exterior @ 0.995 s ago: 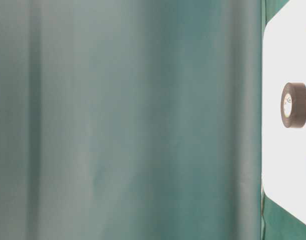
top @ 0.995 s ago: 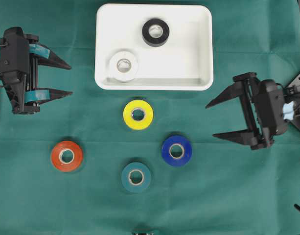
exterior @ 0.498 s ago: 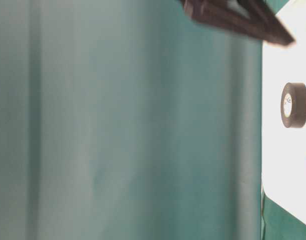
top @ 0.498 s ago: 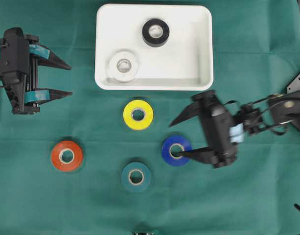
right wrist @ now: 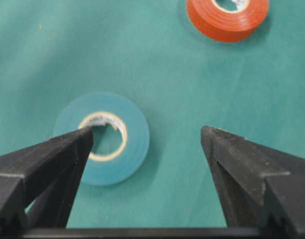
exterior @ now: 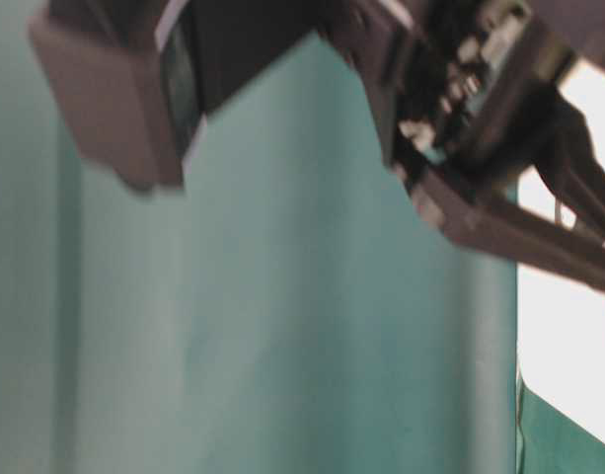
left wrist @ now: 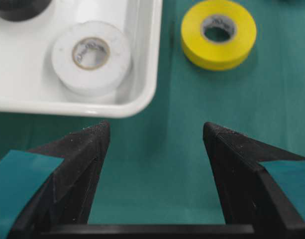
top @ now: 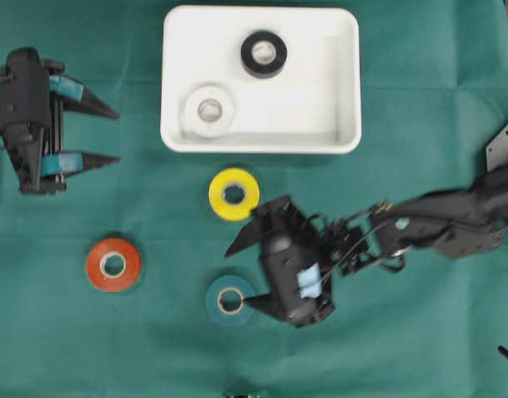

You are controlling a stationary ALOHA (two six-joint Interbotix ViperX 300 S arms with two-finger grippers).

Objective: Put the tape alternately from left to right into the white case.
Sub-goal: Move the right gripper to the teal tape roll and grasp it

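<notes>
- Movement first: my right gripper (top: pixel 247 276) was parked at the right edge of the green cloth (top: pixel 419 83) one second ago, and now its arm reaches far across the middle, to the lower centre of the overhead view.
- On the way it passed over the blue roll, which was near the middle half a second ago. Now my arm covers that place, so I cannot see this roll.
- My right jaws stand wide and hold nothing. In the right wrist view one tip is over the pale core of the teal roll (right wrist: pixel 101 138) and the other tip is over bare cloth beside it.
- My left gripper (top: pixel 104 134) has not moved. It rests at the left edge, jaws wide and empty, pointing toward the white case (top: pixel 345 83).
- Rolls did not change place: the black roll (top: pixel 263 55) and the white roll (top: pixel 210 111) lie inside the case, the yellow roll (top: pixel 234 195) just in front of it, the red-orange roll (top: pixel 113 264) at the lower left.
- Meaning for the task, as I judge it: two rolls are in, four are left, and this is the right side's turn, probably for the teal one.
- Writing: small dark print is on the cores of the white, yellow and teal rolls, but it is too small to read. I see no brand.
</notes>
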